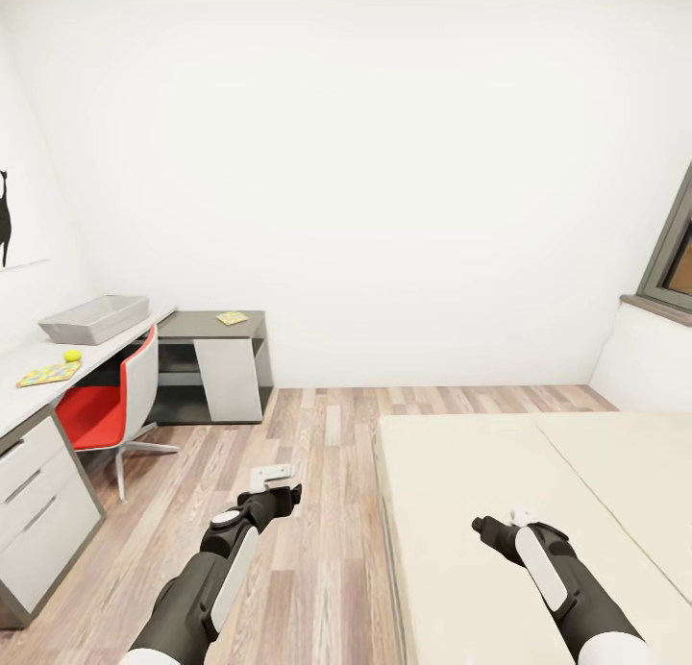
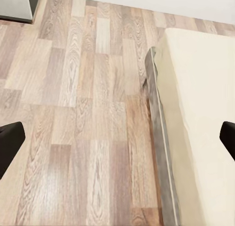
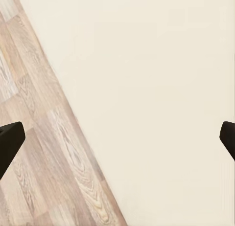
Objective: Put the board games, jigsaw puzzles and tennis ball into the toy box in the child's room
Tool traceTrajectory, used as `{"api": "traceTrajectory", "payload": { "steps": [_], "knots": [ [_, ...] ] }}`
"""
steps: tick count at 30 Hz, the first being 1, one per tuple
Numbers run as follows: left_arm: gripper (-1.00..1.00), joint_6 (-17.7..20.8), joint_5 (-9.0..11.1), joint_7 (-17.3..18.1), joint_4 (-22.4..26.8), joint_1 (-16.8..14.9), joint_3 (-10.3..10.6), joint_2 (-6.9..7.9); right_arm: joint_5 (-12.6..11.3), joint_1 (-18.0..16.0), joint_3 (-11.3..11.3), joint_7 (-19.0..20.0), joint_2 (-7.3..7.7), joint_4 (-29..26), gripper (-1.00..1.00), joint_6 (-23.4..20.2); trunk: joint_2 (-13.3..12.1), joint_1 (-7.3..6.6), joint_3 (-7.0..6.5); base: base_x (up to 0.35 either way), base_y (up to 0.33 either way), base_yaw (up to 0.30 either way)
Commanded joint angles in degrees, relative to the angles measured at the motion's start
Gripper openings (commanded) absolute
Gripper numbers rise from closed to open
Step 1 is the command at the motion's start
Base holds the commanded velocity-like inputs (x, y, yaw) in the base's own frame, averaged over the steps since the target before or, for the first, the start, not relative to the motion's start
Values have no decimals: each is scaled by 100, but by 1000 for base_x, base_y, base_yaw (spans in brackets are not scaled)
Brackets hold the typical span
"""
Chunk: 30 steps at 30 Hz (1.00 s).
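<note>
Two Empty Claws, Toys Ahead-Left

Both claws, left [image 1: 276, 497] and right [image 1: 495, 529], are spread wide, holding nothing. Left hangs over floor, right over bed [image 1: 538, 511]. Puzzle [image 1: 48, 373], ball [image 1: 72, 356] and box [image 1: 94, 319] sit on table [image 1: 19, 396], ahead-left, nearer the left arm.

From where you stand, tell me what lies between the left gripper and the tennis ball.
In the head view, between the left gripper and the tennis ball lie bare wood floor and a red and white chair at the table.
</note>
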<state>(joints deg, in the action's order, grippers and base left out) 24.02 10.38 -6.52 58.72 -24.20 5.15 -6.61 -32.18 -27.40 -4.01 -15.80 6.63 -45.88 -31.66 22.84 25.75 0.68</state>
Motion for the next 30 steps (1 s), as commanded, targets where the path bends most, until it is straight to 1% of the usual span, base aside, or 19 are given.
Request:
{"api": "traceTrajectory", "payload": {
  "steps": [1, 9, 30],
  "knots": [
    [100, 24, 61, -51, 7, -4, 13, 2, -60, -2, 4, -46, 2, -8, 100, -16, 8, 3, 7, 0, -75, 0],
    [100, 24, 61, -51, 8, -2, 13, 2, -60, -2, 4, -46, 3, -9, 100, -16, 8, 3, 7, 0, -94, 0],
    [100, 25, 61, -50, 6, -3, 13, 2, -60, -1, -2, -46, 5, -8, 100, -17, 8, 3, 7, 0, -151, 0]
  ]
}}
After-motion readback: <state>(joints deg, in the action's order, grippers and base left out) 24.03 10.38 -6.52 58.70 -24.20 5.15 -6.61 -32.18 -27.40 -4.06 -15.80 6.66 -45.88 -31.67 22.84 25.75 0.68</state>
